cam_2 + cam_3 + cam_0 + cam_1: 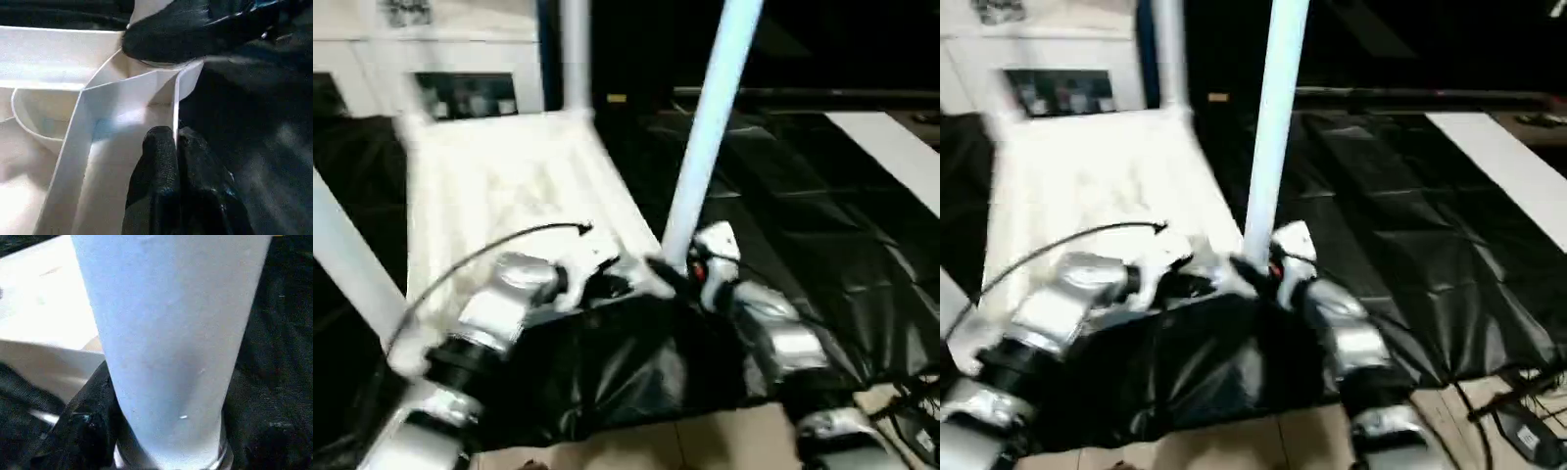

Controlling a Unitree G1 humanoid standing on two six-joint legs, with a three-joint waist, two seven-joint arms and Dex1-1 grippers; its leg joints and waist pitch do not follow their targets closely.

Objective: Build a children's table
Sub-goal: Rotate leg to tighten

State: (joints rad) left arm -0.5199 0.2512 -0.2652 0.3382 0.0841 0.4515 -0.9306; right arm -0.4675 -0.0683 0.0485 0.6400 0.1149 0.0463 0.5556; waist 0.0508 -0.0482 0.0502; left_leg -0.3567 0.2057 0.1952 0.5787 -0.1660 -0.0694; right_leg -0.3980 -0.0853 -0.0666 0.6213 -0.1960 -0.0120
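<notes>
At the near right corner of the upturned table top, the right gripper closes its 2 black fingers around the base of a white tube leg, which stands up out of that corner and leans slightly to the right. The right forearm reaches in from the lower right, wrist bent inward toward the leg. The left gripper has its fingers pressed together, clamped on a thin upright rib at that same corner; its silver forearm comes in from the lower left, angled toward the right arm, a thin black cable arching over it.

The table top lies ribbed side up on a surface covered in black plastic sheet, with a second leg upright at its far right corner and a third leg slanting past its left edge.

The left wrist view shows the ribs meeting at the round socket, and a black finger of the right gripper lying across it. The right wrist view shows the leg's pale, lightly marked surface up close, with a dark finger hugging its side. The head views take in a white cabinet behind the table top and a white panel at the far right of the sheet.
</notes>
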